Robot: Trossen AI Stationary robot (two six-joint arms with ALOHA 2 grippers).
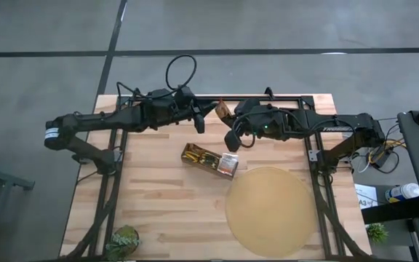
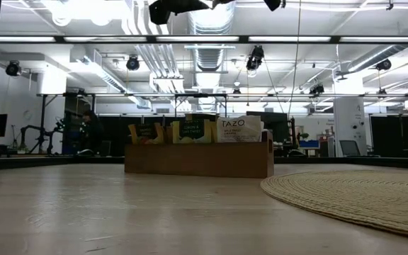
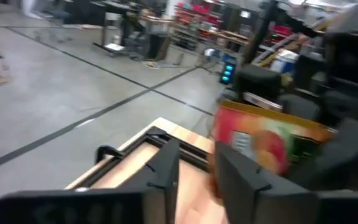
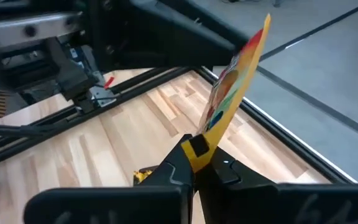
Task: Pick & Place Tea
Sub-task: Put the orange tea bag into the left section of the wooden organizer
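right gripper [image 4: 194, 163] is clamped on an orange-red tea sachet [image 4: 235, 81], held aloft at upper centre of the high view. left gripper [image 3: 194, 168] sits parted just beside it. step: handover done, judged; next, pass sachet back to the left gripper.

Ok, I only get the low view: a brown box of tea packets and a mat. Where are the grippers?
Observer: Both hang above the table's far side, behind the box.
Operator: Is one holding tea?
Observer: Yes. The right gripper is shut on an orange-red sachet, pinched by one edge.
Operator: And the left one?
Observer: The left gripper is open, close beside that sachet, gripping nothing.
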